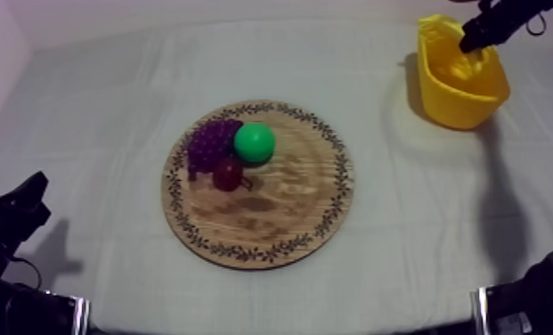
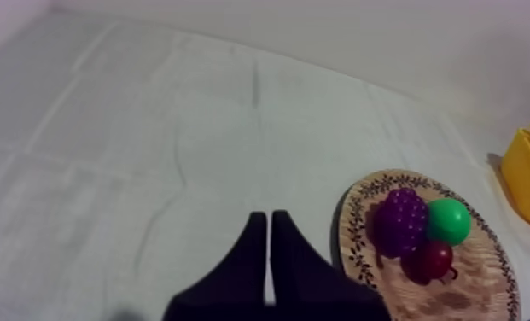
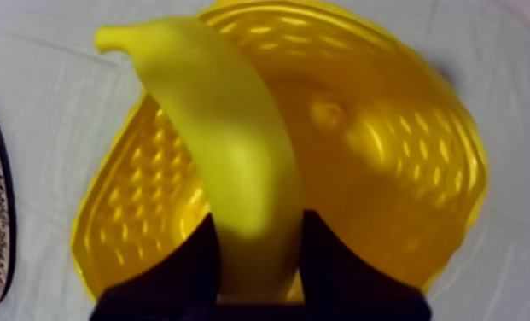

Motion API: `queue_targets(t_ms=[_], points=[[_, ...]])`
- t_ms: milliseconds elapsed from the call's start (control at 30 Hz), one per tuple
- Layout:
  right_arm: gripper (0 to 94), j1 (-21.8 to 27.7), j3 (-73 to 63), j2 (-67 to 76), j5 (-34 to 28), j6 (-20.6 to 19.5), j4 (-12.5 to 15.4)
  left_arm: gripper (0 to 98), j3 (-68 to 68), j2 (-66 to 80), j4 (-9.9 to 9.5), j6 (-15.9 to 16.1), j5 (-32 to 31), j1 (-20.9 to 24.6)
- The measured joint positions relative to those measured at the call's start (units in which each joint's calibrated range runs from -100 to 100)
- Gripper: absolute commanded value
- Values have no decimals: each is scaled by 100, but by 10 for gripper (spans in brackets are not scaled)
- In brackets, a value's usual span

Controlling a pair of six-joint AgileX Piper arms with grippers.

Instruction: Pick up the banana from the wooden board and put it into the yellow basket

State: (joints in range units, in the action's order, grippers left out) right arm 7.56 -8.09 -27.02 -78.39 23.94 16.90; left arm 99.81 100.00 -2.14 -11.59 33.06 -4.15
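Right pincer (image 3: 259,248) is opening around one end of the banana (image 3: 225,128) over the yellow basket (image 3: 387,154). The toy is probably light, stiff and slippery. Left pincer (image 2: 270,235) is together.

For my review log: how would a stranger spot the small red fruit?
Start at the round wooden board. Of the three fruits on it, the small red fruit lies in front of the grapes and the green fruit: the only dark red one.

Top view: overhead, slanted, far. Left wrist: low, faces board (image 2: 466,288). Right wrist: close above basket (image 3: 387,171). All share board.
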Motion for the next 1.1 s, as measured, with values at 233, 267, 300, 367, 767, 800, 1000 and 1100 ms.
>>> queue_targets(t_ms=[233, 267, 300, 367, 767, 800, 1000, 1100], points=[[522, 33, -10, -4, 35, -123, 0, 1, 0, 0, 0, 0, 0, 0], [536, 37, 34, 40, 45, -149, 0, 1, 0, 0, 0, 0, 0, 0], [546, 42, 101, 114, 36, -154, 0, 1, 0, 0, 0, 0, 0, 0], [556, 38, 257, 339, 48, -164, 5, 1, 0, 0, 0, 0, 0, 0], [521, -516, 2408, 2817, 1175, -511, -71, 1, 0, 0, 0, 0, 0, 0], [514, -587, 2590, 3077, 1317, -581, -126, 1, 0, 0, 0, 0, 0, 0], [448, -1045, 3953, 4552, 2077, -1084, -446, 1, 0, 0, 0, 0, 0, 0], [354, -1092, 4578, 5255, 2408, -1294, -551, 1, 0, 0, 0, 0, 0, 0]])
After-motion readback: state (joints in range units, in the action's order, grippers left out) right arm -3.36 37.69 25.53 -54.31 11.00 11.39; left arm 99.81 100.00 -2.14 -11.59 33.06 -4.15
